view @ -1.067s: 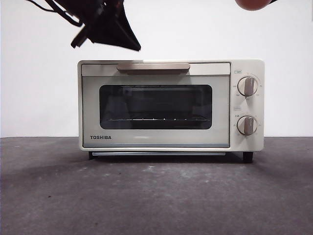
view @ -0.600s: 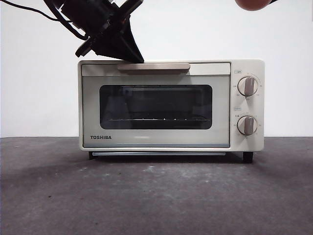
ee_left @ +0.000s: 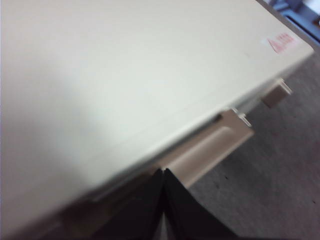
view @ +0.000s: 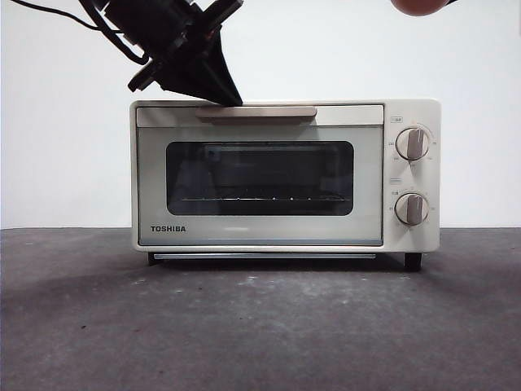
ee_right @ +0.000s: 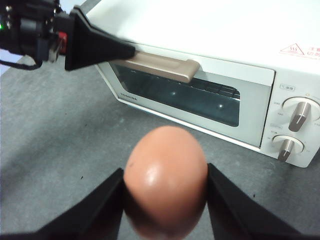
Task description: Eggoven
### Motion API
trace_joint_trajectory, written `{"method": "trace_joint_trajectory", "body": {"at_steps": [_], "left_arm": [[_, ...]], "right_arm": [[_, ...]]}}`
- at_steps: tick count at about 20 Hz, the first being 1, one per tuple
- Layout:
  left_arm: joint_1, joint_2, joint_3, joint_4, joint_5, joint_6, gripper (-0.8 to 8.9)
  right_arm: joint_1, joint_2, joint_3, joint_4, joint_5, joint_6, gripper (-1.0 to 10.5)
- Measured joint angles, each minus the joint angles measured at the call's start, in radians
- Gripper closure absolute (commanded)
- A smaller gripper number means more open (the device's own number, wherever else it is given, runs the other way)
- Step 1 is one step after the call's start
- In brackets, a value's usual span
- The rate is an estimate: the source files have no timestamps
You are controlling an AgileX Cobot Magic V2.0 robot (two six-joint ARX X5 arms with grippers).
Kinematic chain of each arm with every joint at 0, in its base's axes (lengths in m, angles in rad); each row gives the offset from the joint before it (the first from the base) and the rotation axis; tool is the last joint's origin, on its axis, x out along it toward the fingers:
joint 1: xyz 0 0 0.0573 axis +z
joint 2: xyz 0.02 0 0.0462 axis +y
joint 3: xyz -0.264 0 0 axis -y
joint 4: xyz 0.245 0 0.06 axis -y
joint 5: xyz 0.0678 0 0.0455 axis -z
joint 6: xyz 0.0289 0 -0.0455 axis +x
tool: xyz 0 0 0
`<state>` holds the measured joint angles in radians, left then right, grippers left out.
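Observation:
The cream TOSHIBA toaster oven [view: 285, 175] stands on the dark table with its door closed. My left gripper [view: 230, 100] is shut with nothing between the jaws, its tip at the left end of the door handle [view: 256, 111]. It also shows in the left wrist view [ee_left: 163, 172], just above the handle [ee_left: 210, 150], and in the right wrist view [ee_right: 131, 50]. My right gripper [ee_right: 165, 187] is shut on the reddish-brown egg [ee_right: 166, 177] and holds it high in front of the oven [ee_right: 225, 65]. The egg's underside shows at the front view's top edge [view: 419, 6].
Two dials [view: 412, 143] [view: 411, 208] sit on the oven's right side. The dark grey table [view: 260, 326] stretches in front of the oven. A white wall stands behind.
My left gripper has come down and slightly right, from above the oven to the left end of the door handle. The right gripper with the egg has stayed in place.

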<state>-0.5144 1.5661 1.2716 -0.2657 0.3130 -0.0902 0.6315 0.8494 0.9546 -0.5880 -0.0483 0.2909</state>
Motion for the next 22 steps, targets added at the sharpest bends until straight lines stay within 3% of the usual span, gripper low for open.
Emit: {"method": "trace_joint_trajectory", "body": {"at_steps": [16, 22], "left_arm": [[-0.164, 0.003, 0.001, -0.271, 0.029, 0.021, 8.08], [-0.208, 0.0, 0.0, -0.292, 0.027, -0.013, 8.08]], "right_arm": [[0.0, 0.0, 0.0, 0.011, 0.014, -0.003, 9.4], [0.0, 0.002, 0.0, 0.013, 0.026, -0.006, 9.4]]}}
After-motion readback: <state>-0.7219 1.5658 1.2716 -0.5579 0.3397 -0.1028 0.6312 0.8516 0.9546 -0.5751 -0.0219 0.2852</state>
